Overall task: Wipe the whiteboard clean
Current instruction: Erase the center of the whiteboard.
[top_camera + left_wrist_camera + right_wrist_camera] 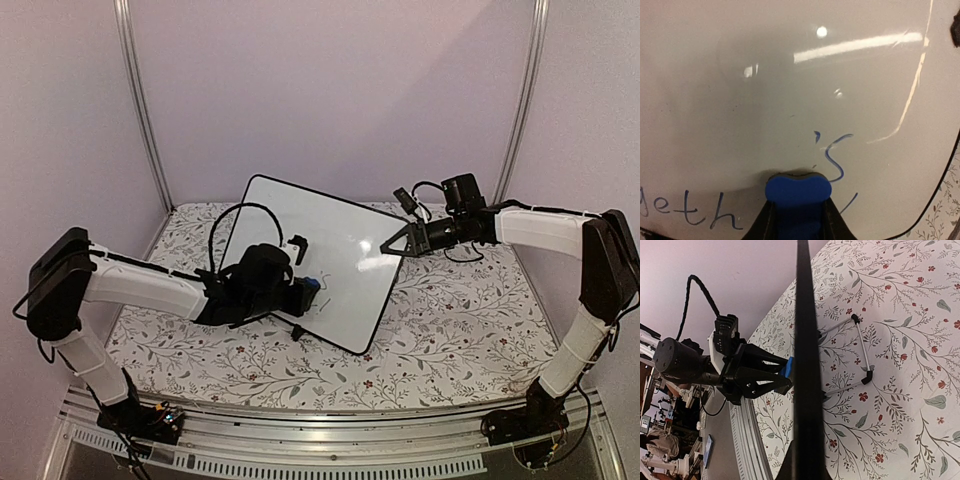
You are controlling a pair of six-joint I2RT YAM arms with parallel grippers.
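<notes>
Top view: whiteboard (345,235) stood propped mid-table (450,330). Right gripper (392,247) was clamped on its 3 o'clock edge, left gripper (306,295) on the eraser (313,286) near 7 o'clock.
Left wrist: upper board was clean; writing (690,212) at 5–8 o'clock.
Right wrist: board edge-on, eraser touching its face.
Judged roughly half done.

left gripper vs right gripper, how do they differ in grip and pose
The left gripper is shut on a small blue eraser; the right gripper is shut on an edge of the glossy white, black-framed whiteboard. The left gripper faces the board's written surface; the right gripper meets it edge-on. Both are shut and work on the same board.
</notes>
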